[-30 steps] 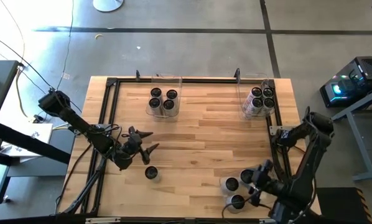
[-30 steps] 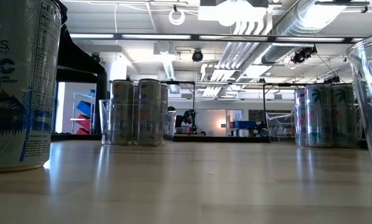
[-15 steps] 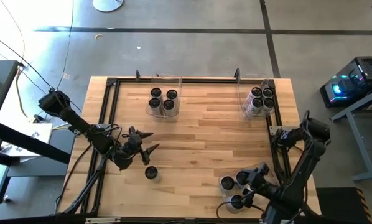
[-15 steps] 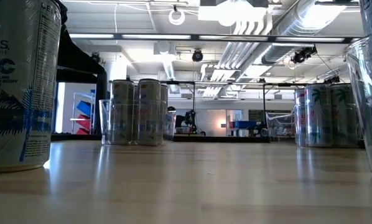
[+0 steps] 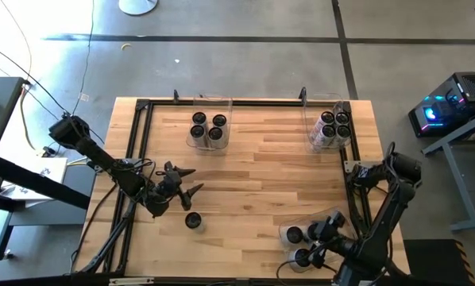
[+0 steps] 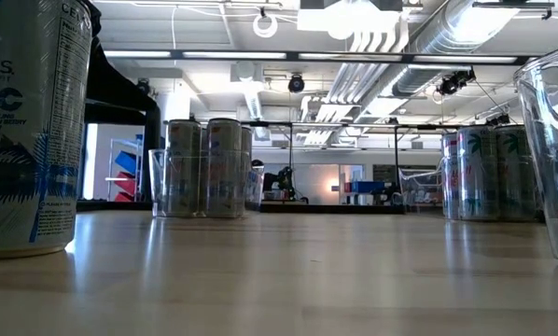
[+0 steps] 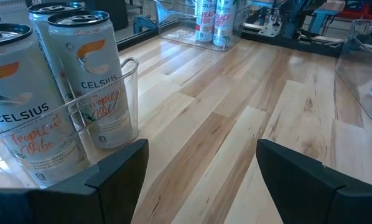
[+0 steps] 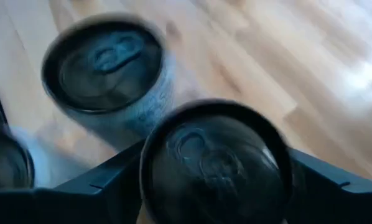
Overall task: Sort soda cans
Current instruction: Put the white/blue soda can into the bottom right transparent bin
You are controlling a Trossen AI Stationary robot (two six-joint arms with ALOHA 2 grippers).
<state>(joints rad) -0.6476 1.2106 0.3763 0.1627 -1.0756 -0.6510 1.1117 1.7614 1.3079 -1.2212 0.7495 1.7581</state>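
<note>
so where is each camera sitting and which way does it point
High view: above the table, looking straight down; shows both arms, left tool over bare wood, right tool at the near-edge cans.
Low view: at tabletop height, looking level into the room; a lone can stands close; only a dark arm part shows behind it.
Left wrist view: on the left arm, looking past its spread fingers at a bin of Celsius cans.
Right wrist view: on the right arm, looking down on a can top between its fingers.
Shared: the Celsius cans also show in the high view.

Upright silver soda cans point(image 5: 207, 127) with dark tops: clusters in two far bins, three near right, one loose.
</note>
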